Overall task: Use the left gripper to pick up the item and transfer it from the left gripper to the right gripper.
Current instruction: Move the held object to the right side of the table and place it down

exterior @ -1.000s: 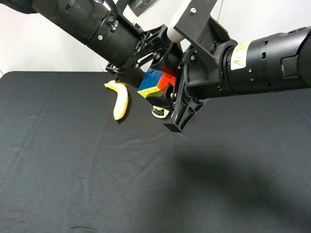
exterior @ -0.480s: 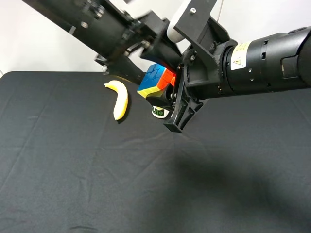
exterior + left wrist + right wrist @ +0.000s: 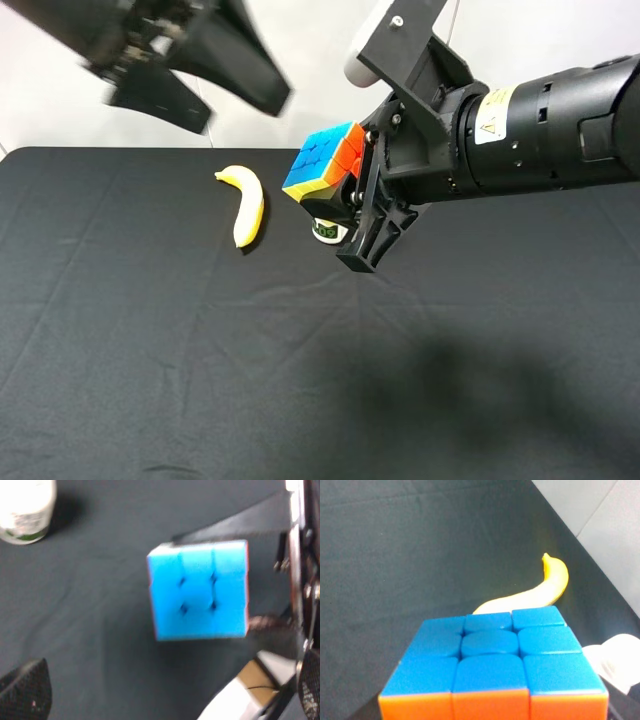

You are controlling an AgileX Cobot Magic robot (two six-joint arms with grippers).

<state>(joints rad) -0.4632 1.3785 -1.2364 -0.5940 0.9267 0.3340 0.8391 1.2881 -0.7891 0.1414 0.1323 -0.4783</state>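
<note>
- Bright puzzle cube (image 3: 322,162) with blue, yellow and orange faces is hanging in the air above the black table (image 3: 150,350).
- Right black end effector (image 3: 350,190), on the thick arm with the yellow sticker, is squeezing the cube between its two fingers.
- Left black end effector (image 3: 245,112) is hanging high up, well apart from the cube, spread wide and holding nothing.
- Yellow banana (image 3: 248,205) is lying on the table, with a small white bottle (image 3: 327,231) standing near it.
</note>
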